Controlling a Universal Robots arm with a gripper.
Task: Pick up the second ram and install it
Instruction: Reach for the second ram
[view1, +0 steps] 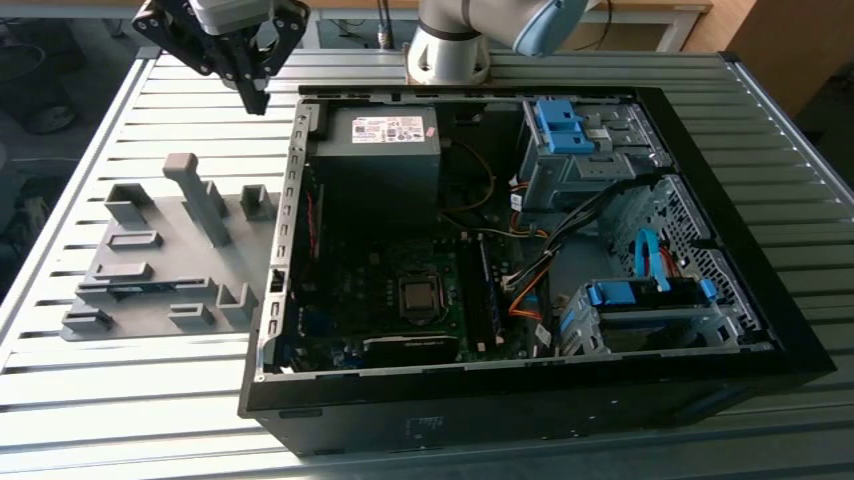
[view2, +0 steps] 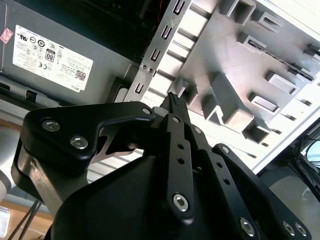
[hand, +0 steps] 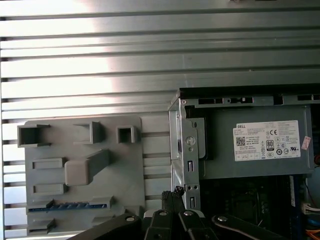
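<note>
Handle second ram (hand: 67, 205), slotted in grey holder (hand: 129, 172), as likely light, stiff, fragile: pinch by long upper edge, with gripper (hand: 175, 192) fingers pressed together, empty.

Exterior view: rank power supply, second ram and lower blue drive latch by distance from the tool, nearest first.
1. Power supply, far corner of the case, beside the tool.
2. Second ram, in the grey holder, exterior view's left.
3. Lower blue drive latch, near corner, exterior view's right.
</note>
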